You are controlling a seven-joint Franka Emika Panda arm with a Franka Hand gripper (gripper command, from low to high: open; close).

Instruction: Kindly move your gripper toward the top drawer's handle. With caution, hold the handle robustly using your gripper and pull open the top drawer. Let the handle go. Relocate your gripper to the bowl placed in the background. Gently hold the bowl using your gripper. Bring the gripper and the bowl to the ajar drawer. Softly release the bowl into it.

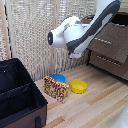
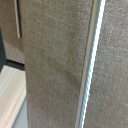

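The blue bowl (image 1: pixel 58 77) sits on the wooden table behind a colourful box, left of a yellow bowl. The brown cabinet stands at the exterior view's right, and the white arm (image 1: pixel 75 35) reaches toward it. The top drawer (image 1: pixel 114 37) shows a thin silver handle (image 1: pixel 102 41) and looks open. The claw itself is hidden behind the arm in the exterior view. The wrist view shows no fingers, only a brown drawer front (image 2: pixel 50 65) very close, with a silver handle bar (image 2: pixel 90 60) running across it.
A yellow bowl (image 1: pixel 78 86) and a colourful box (image 1: pixel 56 89) stand mid-table. A large black case (image 1: pixel 17 95) fills the exterior view's left. A lower drawer (image 1: pixel 107 62) sits under the top one. A second handle (image 2: pixel 18 20) shows in the wrist view.
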